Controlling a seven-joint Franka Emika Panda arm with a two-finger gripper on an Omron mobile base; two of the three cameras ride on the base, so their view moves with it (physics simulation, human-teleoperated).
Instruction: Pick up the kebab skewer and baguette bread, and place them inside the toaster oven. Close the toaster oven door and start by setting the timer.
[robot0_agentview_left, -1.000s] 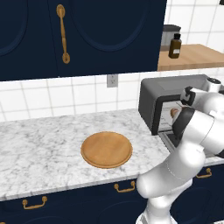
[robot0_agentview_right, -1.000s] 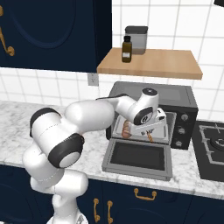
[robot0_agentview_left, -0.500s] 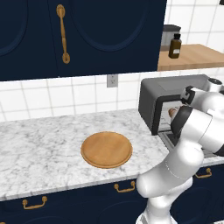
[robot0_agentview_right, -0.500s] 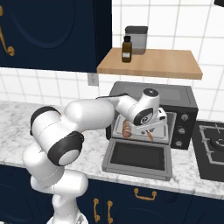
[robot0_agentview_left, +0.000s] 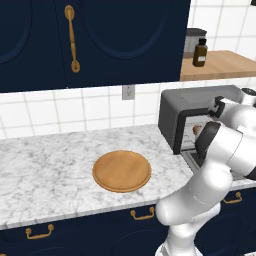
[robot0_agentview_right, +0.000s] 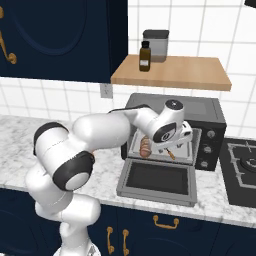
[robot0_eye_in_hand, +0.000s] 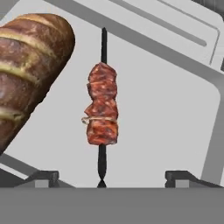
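1. Left base view: my arm's reaching into the toaster oven (robot0_agentview_left: 200, 112) — the round board (robot0_agentview_left: 121, 171) sits bare on the counter.
2. Right base view: same pose as a second ago, door (robot0_agentview_right: 157, 180) folded down flat.
3. Hand view: my pincer (robot0_eye_in_hand: 111, 177) just spread wide — the kebab skewer (robot0_eye_in_hand: 102, 111) lies free inside beside the baguette (robot0_eye_in_hand: 26, 65). Both loaded, so door next.

Home kitchen: marble counter (robot0_agentview_left: 45, 165), navy cabinets (robot0_agentview_left: 100, 40), tiled backsplash (robot0_agentview_left: 60, 112), stove (robot0_agentview_right: 242, 165).

base views: flank toaster oven (robot0_agentview_right: 200, 112) (shared) | hand view: close, inside
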